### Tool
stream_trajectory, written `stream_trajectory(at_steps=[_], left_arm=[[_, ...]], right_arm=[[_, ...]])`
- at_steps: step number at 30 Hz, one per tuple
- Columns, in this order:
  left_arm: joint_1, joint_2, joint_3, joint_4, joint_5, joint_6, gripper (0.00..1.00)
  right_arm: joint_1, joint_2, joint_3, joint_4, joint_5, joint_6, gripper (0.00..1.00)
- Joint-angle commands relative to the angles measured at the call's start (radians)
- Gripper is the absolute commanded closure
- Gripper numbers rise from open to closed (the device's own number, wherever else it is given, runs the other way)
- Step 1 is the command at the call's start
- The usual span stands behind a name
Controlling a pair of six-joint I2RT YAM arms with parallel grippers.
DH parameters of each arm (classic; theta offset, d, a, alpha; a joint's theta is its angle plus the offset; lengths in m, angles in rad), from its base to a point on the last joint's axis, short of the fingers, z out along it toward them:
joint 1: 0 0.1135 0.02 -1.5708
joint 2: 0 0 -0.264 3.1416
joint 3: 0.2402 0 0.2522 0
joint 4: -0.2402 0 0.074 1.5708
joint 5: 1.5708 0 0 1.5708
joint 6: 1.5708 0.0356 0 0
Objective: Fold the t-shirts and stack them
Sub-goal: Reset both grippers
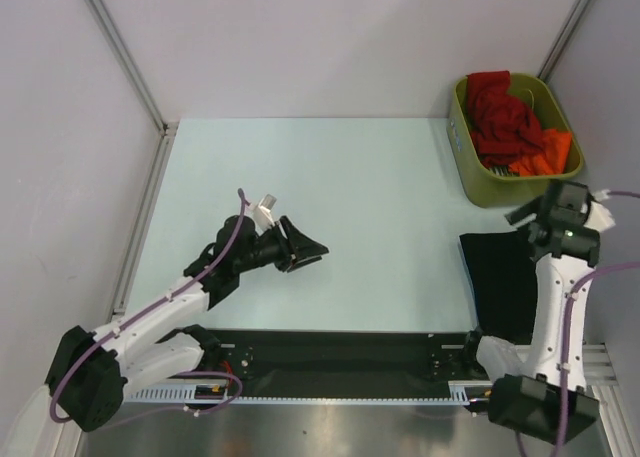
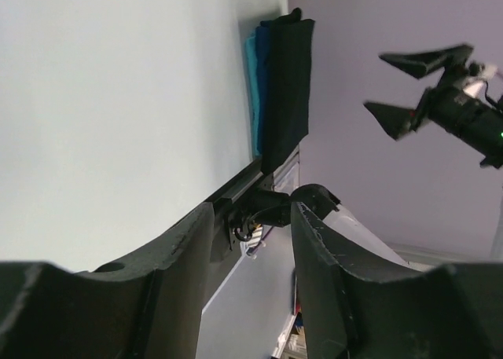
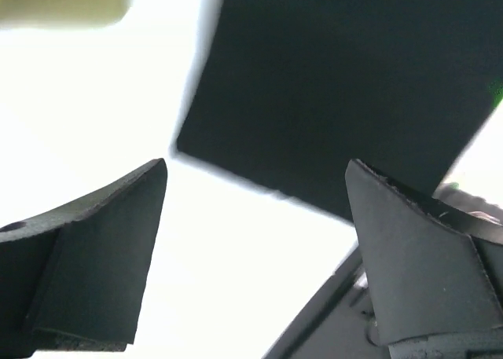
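Left gripper is raised over the middle of the table, pointing toward the right side, jaws parted to a moderate gap and nothing between them; the left wrist view shows the two dark fingers with only bare table and the table's front rail in the gap. Right gripper is lifted off the surface at the right side, jaws spread wide and empty, both in its own wrist view and seen side-on from the left wrist camera. Under it sits the folded stack at the near right of the table, partly covered by the right arm in the top view: black t-shirt on top, filling the upper right of the right wrist view, not touched by the fingers. The left wrist view shows the stack's edge: teal t-shirt against the table, dark blue t-shirt next, black one over both. Olive-green bin stands at the far right corner, just beyond the stack, with a crumpled red t-shirt and an orange t-shirt inside, unfolded. The black shirt's print is not visible.
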Motion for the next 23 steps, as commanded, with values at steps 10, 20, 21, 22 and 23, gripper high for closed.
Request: stream_trajectory(at_steps=[10, 20, 21, 22, 23], left_arm=[[-0.011, -0.341, -0.309, 0.192, 0.026, -0.132, 0.46], [-0.011, -0.82, -0.69, 0.523, -0.017, -0.385, 0.46], [-0.01, -0.84, -0.692, 0.533, -0.017, -0.38, 0.45], [-0.011, -0.853, -0.693, 0.558, -0.011, -0.373, 0.42], [-0.011, -0.871, -0.695, 0.591, 0.002, -0.38, 0.41]], right_arm=[[1.205, -0.141, -0.35, 0.481, -0.048, 0.457, 0.0], [1.443, -0.263, -0.679, 0.832, -0.072, 0.598, 0.0], [1.443, -0.365, -0.767, 0.902, -0.079, 0.603, 0.0], [1.441, -0.415, -0.807, 0.927, -0.089, 0.609, 0.0], [1.435, -0.479, -0.853, 0.951, -0.119, 0.606, 0.0]])
